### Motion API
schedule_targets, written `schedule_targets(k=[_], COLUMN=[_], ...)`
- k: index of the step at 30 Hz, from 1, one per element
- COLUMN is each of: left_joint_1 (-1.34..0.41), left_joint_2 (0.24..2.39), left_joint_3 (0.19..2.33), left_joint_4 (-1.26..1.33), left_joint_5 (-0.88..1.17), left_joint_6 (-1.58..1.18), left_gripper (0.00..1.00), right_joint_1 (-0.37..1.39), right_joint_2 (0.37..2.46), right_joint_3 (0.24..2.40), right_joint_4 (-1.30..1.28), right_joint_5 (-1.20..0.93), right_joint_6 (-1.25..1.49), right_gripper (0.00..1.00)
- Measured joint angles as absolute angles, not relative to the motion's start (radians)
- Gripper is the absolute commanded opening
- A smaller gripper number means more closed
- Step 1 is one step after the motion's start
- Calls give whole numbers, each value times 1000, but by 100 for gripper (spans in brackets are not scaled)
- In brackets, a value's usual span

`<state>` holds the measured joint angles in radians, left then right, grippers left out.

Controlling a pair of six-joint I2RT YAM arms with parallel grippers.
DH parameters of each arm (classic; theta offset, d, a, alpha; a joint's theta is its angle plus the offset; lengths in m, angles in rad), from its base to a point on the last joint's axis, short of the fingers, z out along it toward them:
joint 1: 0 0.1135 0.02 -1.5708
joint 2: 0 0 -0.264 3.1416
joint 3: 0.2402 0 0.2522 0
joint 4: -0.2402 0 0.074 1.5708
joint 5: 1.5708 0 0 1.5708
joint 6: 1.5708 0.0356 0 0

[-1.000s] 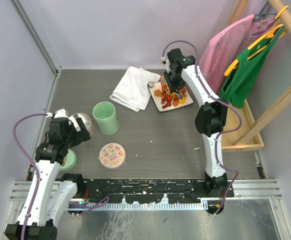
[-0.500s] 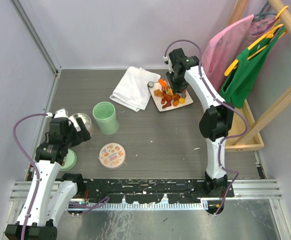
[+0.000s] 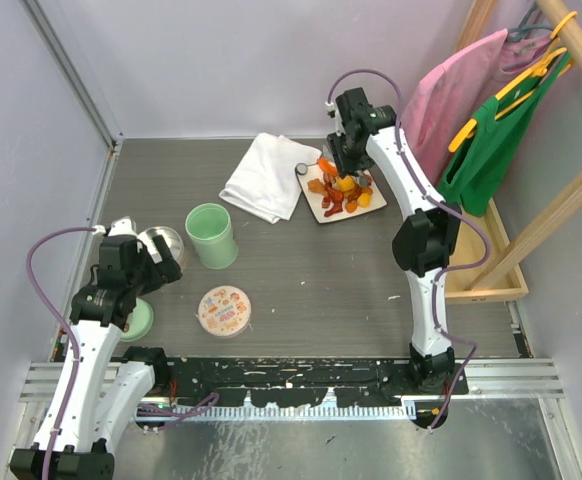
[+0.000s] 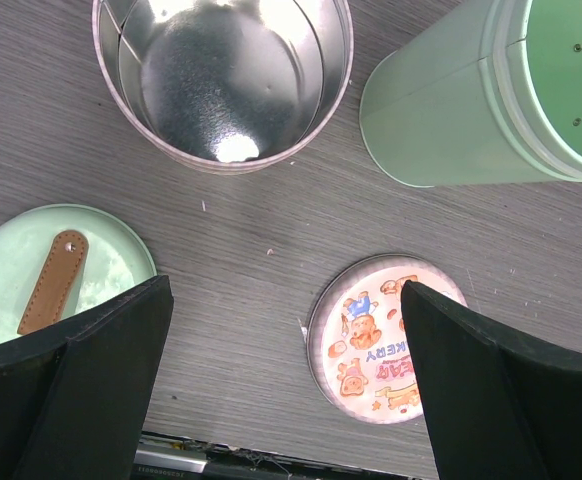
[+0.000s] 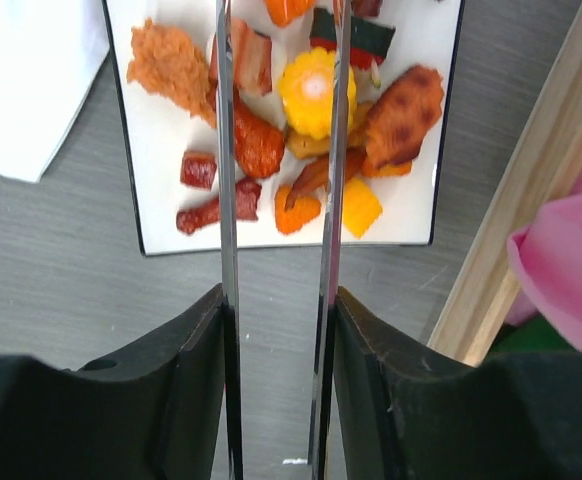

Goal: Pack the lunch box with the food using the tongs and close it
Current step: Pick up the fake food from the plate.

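Note:
The food (image 3: 343, 192) is heaped on a white square plate (image 5: 161, 215) at the back of the table; a yellow corn piece (image 5: 316, 92) lies among orange and brown bits. My right gripper (image 5: 276, 400) is shut on the tongs (image 5: 226, 200), whose two thin arms run out over the plate a small gap apart, tips past the top edge of the wrist view. The mint-green lunch box (image 3: 211, 235) stands open at mid-left, beside its steel inner bowl (image 4: 221, 75). My left gripper (image 4: 286, 390) hangs open above the table, between the mint-green lid (image 4: 56, 275) and a cartoon-printed lid (image 4: 386, 335).
A white cloth (image 3: 266, 177) lies left of the plate. A wooden rack (image 5: 516, 200) stands close on the plate's right, with a pink garment (image 3: 451, 90) and a green garment (image 3: 496, 135) hanging above it. Pale lavender walls close in the back and left.
The right wrist has shifted slightly toward the far wall above the plate, and the tong arms have spread a little. The left arm has stayed still.

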<state>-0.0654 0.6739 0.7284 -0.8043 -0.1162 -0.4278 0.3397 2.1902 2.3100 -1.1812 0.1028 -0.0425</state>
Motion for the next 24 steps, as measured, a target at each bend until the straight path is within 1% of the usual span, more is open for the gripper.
schedule_targets(k=[4, 10, 21, 24], left_joint_1=[-65, -65, -65, -65], left_joint_2=[674, 677, 682, 683], left_joint_3=[728, 728, 724, 723], left_joint_4=[-804, -804, -804, -803], left_joint_5=[-117, -117, -117, -117], left_joint_6=[-428, -428, -428, -428], left_gripper=[98, 98, 98, 98], right_joint_1=[340, 340, 339, 339], right_joint_2=[2273, 2356, 2374, 2381], right_joint_3=[2384, 2399, 2405, 2410], right_joint_4=[-1181, -1178, -1175, -1175], right_joint_5=[104, 103, 87, 83], right_joint_6=[-51, -71, -98, -101], right_gripper=[51, 53, 53, 51])
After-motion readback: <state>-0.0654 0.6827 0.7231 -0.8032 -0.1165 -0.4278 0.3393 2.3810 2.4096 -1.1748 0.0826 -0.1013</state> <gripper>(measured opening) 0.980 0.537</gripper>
